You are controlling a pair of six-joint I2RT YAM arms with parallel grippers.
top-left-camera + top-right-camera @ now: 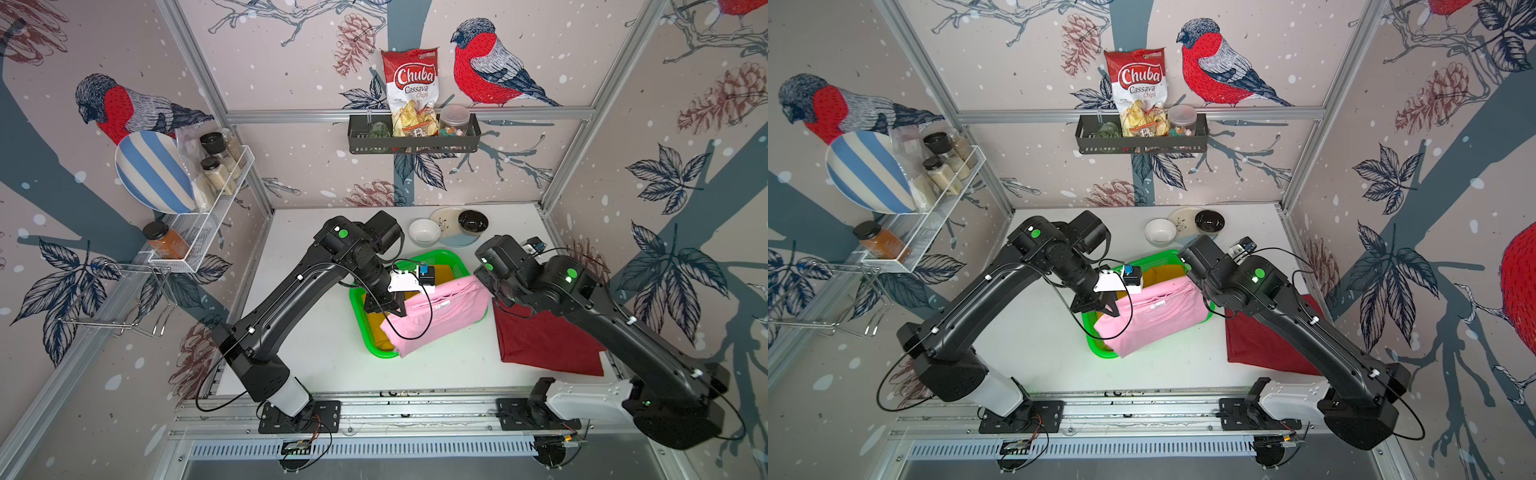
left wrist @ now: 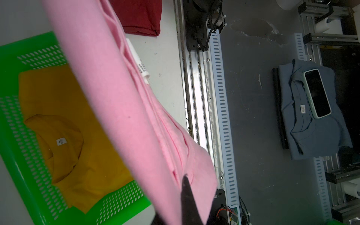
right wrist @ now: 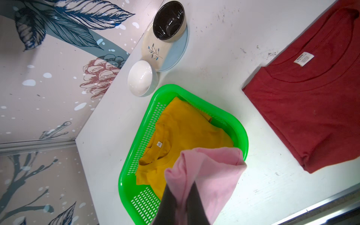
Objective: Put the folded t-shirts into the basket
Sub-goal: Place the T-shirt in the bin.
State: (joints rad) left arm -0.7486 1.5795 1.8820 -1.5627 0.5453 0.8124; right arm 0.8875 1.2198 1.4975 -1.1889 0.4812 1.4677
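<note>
The pink t-shirt [image 1: 440,311] is being held up over the green basket [image 1: 356,309], stretched between the two grippers. Its left edge is being pinched by the left gripper [image 1: 394,306], with the jaws pressed tight on the cloth. In the left wrist view one dark finger [image 2: 186,187] is being shown biting into the pink fold. The right edge is being clamped by the right gripper [image 3: 182,198], its two fingers squeezed together on a bunched pink corner. In both top views that gripper is being hidden by its own arm.

The near right part of the basket is being covered by the hanging pink cloth in both top views, and the cloth is being draped out past the near rim. Whether it is being touched by the rim cannot be told.

The mustard yellow t-shirt [image 3: 185,128] is being cradled flat inside the basket, neck label up. The dark red t-shirt [image 1: 544,340] is being left folded on the white table [image 1: 316,332], to the right of the basket and apart from it, its far edge being crossed by the right arm.

At the far side, a white bowl [image 1: 424,232] is being shown just beside a plate [image 1: 445,216], and a black bowl [image 1: 473,222] is being carried on that plate.
</note>
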